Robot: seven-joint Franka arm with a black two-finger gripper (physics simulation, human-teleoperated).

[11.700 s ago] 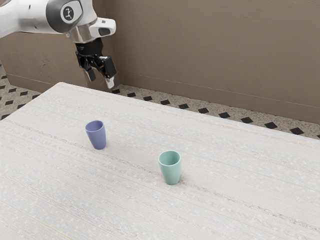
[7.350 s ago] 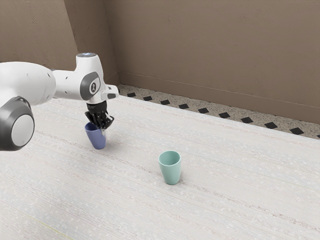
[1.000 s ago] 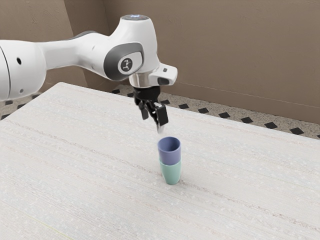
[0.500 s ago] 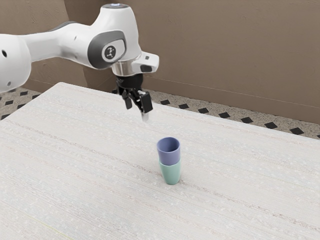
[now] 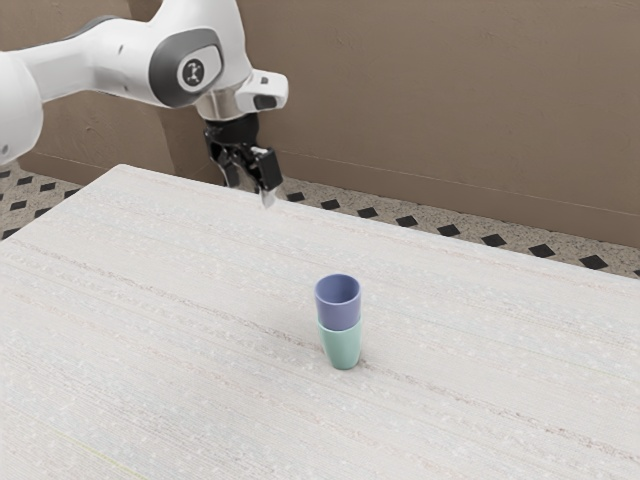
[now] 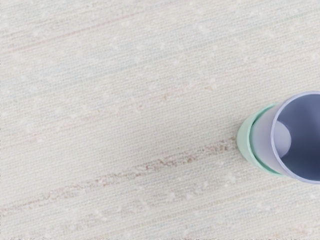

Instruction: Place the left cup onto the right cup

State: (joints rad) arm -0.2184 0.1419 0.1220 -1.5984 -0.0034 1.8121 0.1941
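The purple-blue cup (image 5: pixel 338 300) sits nested upright in the green cup (image 5: pixel 341 348) near the middle of the table. In the wrist view the purple cup (image 6: pixel 295 136) shows from above with the green cup's rim (image 6: pixel 248 142) around it. My gripper (image 5: pixel 250 184) hangs open and empty, high above the table's far edge, well up and to the exterior view's left of the stacked cups.
The pale wooden table (image 5: pixel 150 340) spreads wide around the cups. Behind it runs a brown wall (image 5: pixel 450 90) and a patterned floor strip (image 5: pixel 470 232).
My open gripper has risen and drawn back toward the exterior view's upper left, away from the stacked cups. The cups have stayed still.
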